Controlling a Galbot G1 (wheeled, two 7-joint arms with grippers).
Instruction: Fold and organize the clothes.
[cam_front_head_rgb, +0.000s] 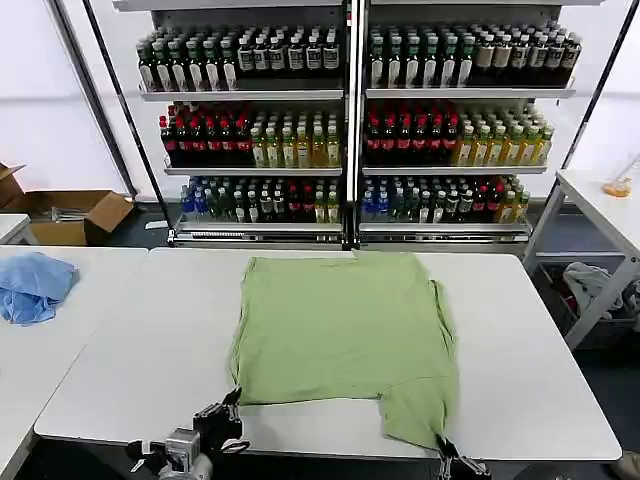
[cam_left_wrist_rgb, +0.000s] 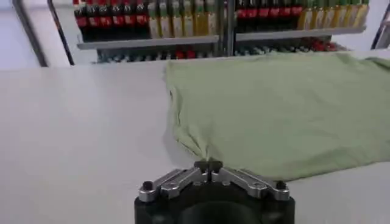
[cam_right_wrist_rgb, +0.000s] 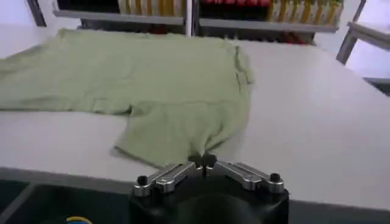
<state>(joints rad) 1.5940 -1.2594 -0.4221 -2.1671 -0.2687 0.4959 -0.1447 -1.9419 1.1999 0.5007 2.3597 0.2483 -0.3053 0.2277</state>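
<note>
T-shirt (cam_front_head_rgb: 345, 335) lies flat mid-table; my closed left gripper (cam_left_wrist_rgb: 208, 165) and right gripper (cam_right_wrist_rgb: 203, 160) hold its near-edge corners.

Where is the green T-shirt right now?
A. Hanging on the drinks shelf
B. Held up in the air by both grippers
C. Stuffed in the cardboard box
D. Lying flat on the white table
D: the green T-shirt lies spread out on the white table, with the left gripper and right gripper low at the table's near edge.
</note>
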